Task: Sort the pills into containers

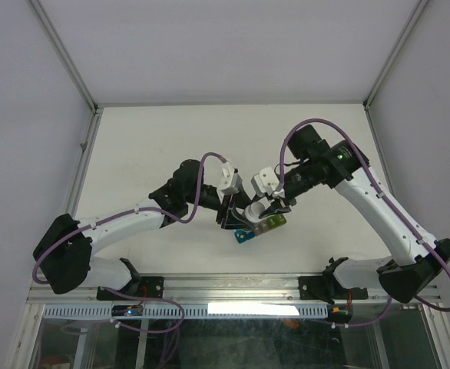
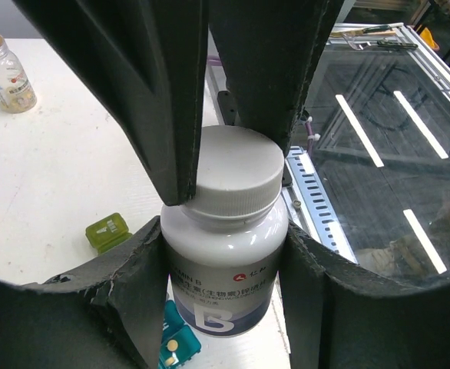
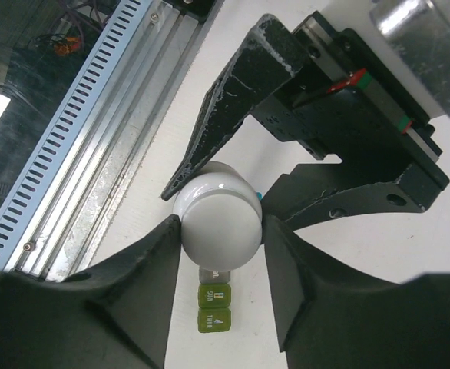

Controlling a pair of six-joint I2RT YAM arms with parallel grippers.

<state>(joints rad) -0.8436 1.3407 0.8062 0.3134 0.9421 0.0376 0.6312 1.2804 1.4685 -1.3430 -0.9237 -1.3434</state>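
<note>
The left gripper (image 2: 223,244) clamps the body of the white pill bottle (image 2: 225,280), the right gripper (image 3: 220,227) its cap (image 2: 236,173). The containers (image 1: 257,227) lie under them, near the middle of the near edge of the counter (image 1: 140,146). Probably the right should twist while the left holds firm.

One white pill bottle (image 2: 225,261); one small clear bottle (image 2: 6,73) to the back right; one strip of containers (image 1: 271,224), seemingly six compartments, partly hidden.
</note>
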